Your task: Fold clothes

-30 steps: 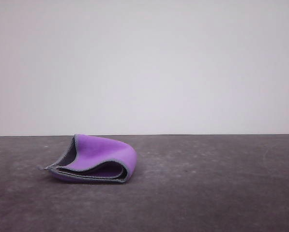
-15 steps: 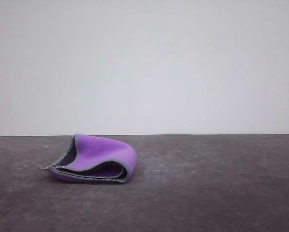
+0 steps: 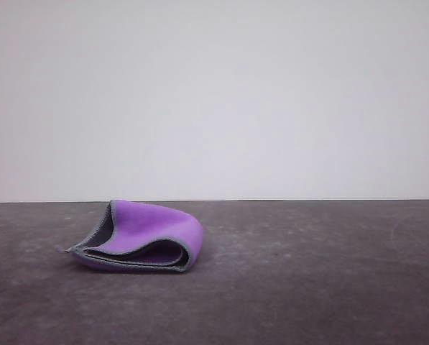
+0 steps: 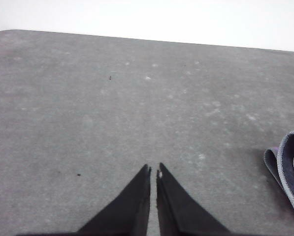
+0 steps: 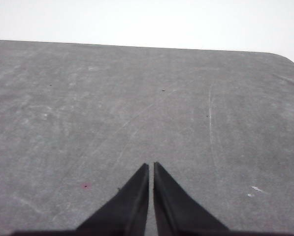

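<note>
folded cloth (image 3: 139,237) lies on the table (image 3: 307,287); left tool (image 4: 153,169) and right tool (image 5: 151,165) closed, empty.

In the left wrist view the cloth (image 4: 289,169) is cut off by the picture's edge at about four o'clock from the left gripper (image 4: 153,169), so most of it is out of frame. In the front view its folded-under layers (image 3: 139,241) only partly hide its inner faces.

We see the cloth (image 3: 146,231) bright purple outside, dark grey inside with grey edging, on the mottled grey table (image 3: 307,287).
</note>
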Controlling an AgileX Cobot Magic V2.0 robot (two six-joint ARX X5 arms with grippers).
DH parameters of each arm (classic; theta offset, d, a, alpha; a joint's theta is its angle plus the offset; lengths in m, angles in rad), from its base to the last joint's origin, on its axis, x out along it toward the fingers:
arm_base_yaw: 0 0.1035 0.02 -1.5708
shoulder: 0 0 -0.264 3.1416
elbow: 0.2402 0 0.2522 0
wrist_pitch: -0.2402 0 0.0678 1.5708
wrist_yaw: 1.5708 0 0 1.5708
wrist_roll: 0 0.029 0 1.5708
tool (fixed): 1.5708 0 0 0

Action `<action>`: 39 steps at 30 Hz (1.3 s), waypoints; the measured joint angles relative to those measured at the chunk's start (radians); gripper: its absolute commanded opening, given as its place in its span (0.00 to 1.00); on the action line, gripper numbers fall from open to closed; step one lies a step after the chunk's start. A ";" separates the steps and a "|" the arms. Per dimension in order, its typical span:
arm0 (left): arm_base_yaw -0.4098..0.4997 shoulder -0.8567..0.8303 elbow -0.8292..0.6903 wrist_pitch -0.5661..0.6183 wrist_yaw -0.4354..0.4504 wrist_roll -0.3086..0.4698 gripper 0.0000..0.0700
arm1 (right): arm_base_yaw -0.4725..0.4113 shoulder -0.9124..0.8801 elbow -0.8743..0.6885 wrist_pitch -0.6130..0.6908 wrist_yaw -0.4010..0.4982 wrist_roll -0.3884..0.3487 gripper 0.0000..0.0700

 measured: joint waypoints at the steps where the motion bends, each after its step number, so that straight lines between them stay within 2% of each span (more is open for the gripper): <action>1: 0.000 0.000 0.000 0.000 0.000 0.000 0.03 | 0.000 0.000 0.000 0.000 0.000 0.000 0.02; 39: 0.000 0.000 0.000 0.000 0.000 0.000 0.03 | 0.000 0.000 0.000 0.000 0.000 0.000 0.02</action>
